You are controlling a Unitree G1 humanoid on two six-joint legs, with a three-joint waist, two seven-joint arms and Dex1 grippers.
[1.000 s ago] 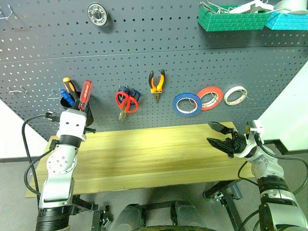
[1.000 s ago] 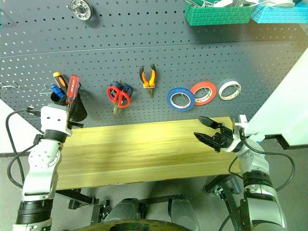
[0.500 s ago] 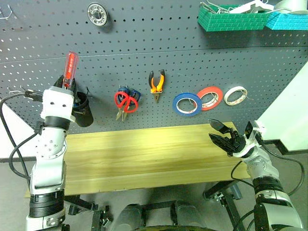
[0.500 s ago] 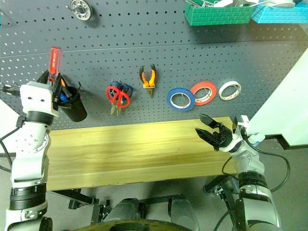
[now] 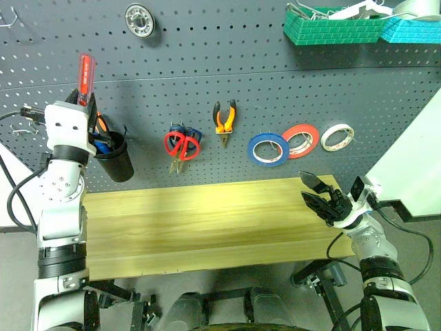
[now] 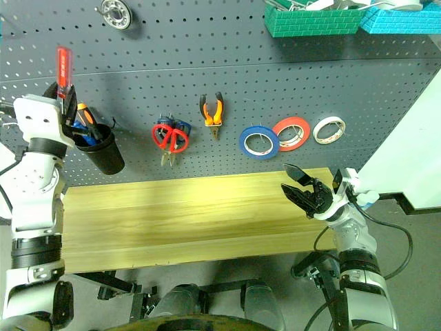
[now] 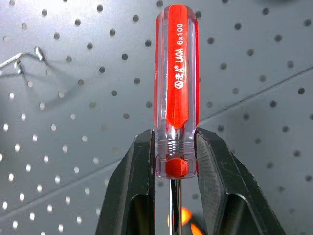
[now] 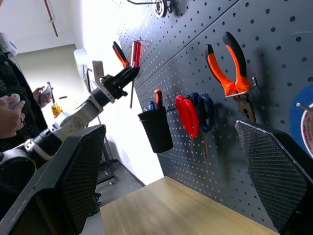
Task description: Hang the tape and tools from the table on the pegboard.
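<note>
Left wrist view: left tool clamps the screwdriver upright against the pegboard; eye views: right tool gapes over the table.

I count three tape rolls, two scissors, one pliers, two screwdrivers, one black cup.
</note>
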